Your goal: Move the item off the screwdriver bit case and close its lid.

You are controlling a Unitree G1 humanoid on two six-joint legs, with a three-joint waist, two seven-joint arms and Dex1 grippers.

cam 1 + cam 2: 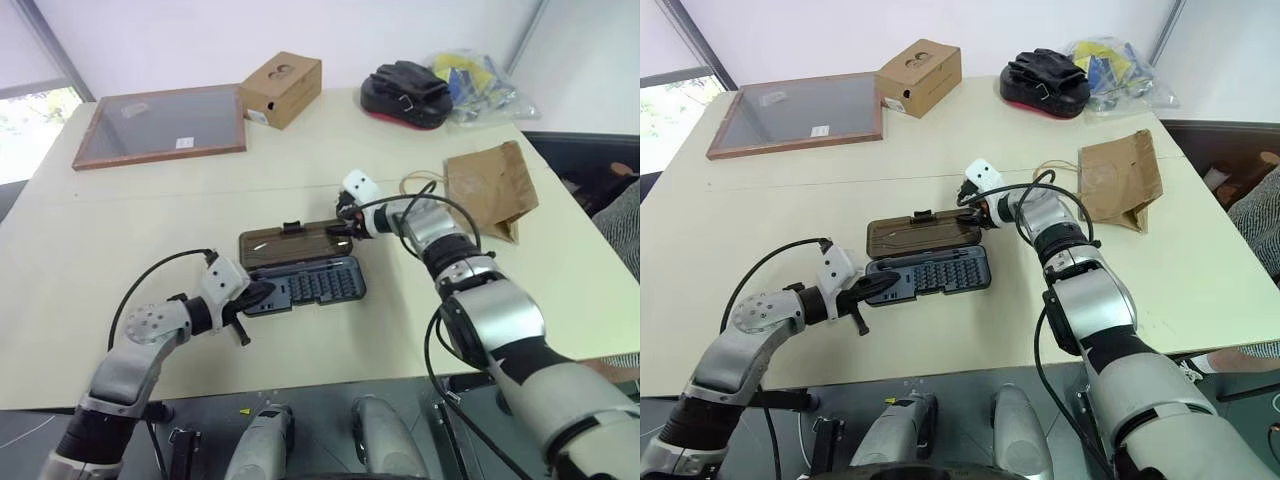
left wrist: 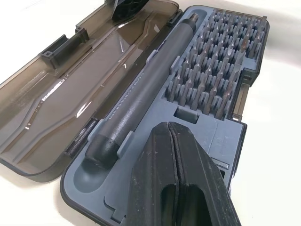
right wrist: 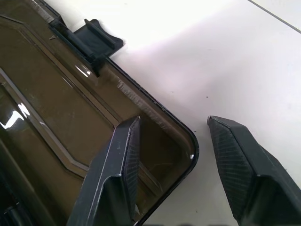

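The screwdriver bit case (image 1: 320, 283) lies open mid-table, rows of bits and a grey driver handle (image 2: 146, 89) in its dark base. Its smoky brown lid (image 1: 290, 247) lies flat on the far side, black latch (image 1: 291, 229) on the far edge. My left gripper (image 1: 262, 293) is shut and rests on the base's near left end. My right gripper (image 3: 174, 123) is open and straddles the lid's far right corner (image 3: 70, 108), one finger over the lid's inside, the other over the table. The item, a creased brown paper bag (image 1: 490, 190), lies on the table to the right, apart from the case.
A wood-framed glass panel (image 1: 160, 125) lies at the back left. A cardboard box with two holes (image 1: 282, 88) stands behind the case. A black pouch with a red edge (image 1: 405, 95) and a clear plastic bag (image 1: 480, 85) sit at the back right.
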